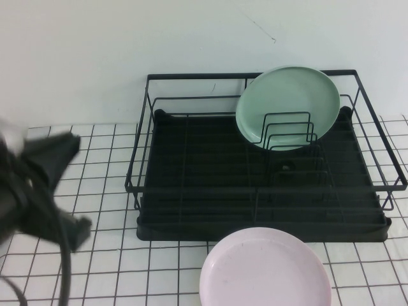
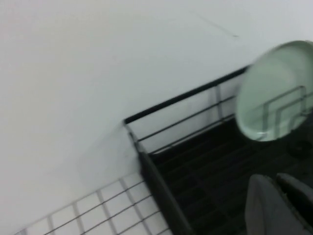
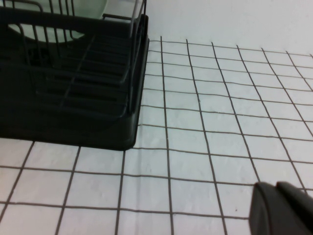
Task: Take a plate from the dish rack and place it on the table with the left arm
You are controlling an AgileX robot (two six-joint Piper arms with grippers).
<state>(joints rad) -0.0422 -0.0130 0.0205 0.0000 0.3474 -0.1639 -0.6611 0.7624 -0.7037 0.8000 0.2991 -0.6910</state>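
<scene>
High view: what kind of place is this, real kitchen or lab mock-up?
Likely a lab mock-up of a kitchen counter: a black dish rack holding a mint green plate, a pink plate on a grid-printed white table, bare wall behind.

- A staged kitchen-style test bench: a black wire dish rack [image 1: 261,172] holds a mint green plate [image 1: 288,105].
- Grid-printed white table [image 1: 108,191] meets a bare white wall [image 1: 95,51] at its far edge.

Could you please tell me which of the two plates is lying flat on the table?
The pink plate, flat on the table before the dish rack; the green plate stands upright in the rack.
</scene>
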